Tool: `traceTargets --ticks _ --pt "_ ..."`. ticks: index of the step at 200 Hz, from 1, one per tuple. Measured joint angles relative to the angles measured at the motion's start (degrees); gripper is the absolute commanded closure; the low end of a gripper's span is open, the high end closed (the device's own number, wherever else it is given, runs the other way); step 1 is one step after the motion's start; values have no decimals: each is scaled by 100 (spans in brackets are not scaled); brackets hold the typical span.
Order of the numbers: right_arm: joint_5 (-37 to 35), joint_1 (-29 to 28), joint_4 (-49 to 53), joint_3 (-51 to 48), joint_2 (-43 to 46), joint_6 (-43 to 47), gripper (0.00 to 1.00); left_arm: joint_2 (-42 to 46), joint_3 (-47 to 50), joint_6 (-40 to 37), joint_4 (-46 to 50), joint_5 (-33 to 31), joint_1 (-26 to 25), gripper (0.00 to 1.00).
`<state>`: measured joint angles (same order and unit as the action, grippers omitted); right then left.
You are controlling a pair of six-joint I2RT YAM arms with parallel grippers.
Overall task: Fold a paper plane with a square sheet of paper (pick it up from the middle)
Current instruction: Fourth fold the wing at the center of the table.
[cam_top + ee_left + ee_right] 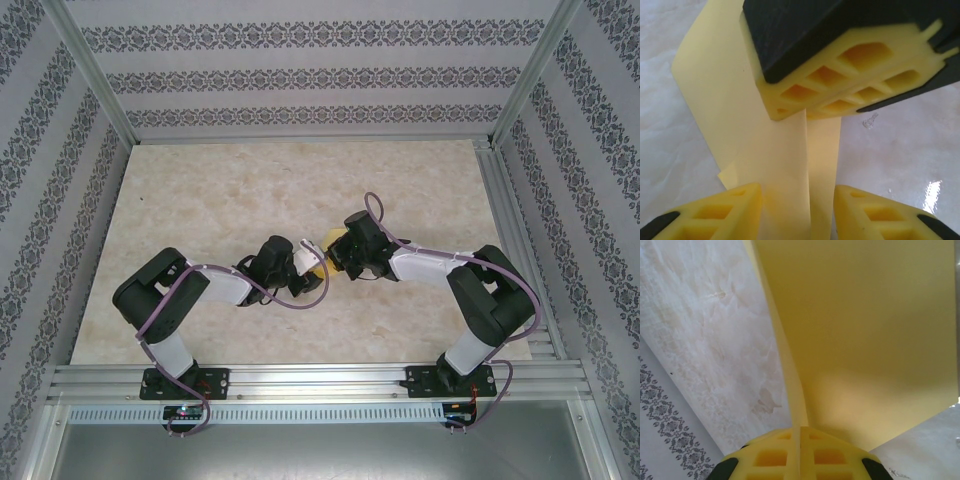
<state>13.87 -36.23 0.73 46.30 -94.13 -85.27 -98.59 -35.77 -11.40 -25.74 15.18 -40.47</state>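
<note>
The yellow square sheet of paper (329, 238) is folded into layers and held off the table between both arms at mid-table. My right gripper (800, 432) is shut on a folded edge of the sheet (865, 340). In the left wrist view the right gripper's yellow fingers (840, 85) pinch the top of the paper strip (765, 150). My left gripper (797, 192) is open, one finger on each side of the strip's lower part. I cannot tell whether the sheet has the paper plane's dart shape. From above, the left gripper (303, 258) and the right gripper (338, 255) almost meet.
The marble-patterned table (200, 200) spreads out around the arms. Aluminium frame rails (320, 380) run along the near edge, and patterned walls (300, 75) stand at the back and sides. A small bright speck (870, 120) lies on the table beside the paper.
</note>
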Motion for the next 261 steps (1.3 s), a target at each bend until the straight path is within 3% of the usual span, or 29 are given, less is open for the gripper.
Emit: traceTargets --ticks 54,103,145,190,261 --pt "72 17 -7 0 0 -63 86 -28 -9 7 -136 -4 -11 77" --pt "201 393 -39 -94 269 382 53 -55 -7 188 -212 9 -11 83" --pt "452 824 -315 -304 802 1353 51 -92 -9 817 -210 101 -11 87" --pt "573 1043 -518 -903 1128 2267 49 -87 -11 1996 -181 201 -11 89" --pt "1014 1047 -901 -955 693 3071 52 -87 -74 3672 -181 404 -11 91"
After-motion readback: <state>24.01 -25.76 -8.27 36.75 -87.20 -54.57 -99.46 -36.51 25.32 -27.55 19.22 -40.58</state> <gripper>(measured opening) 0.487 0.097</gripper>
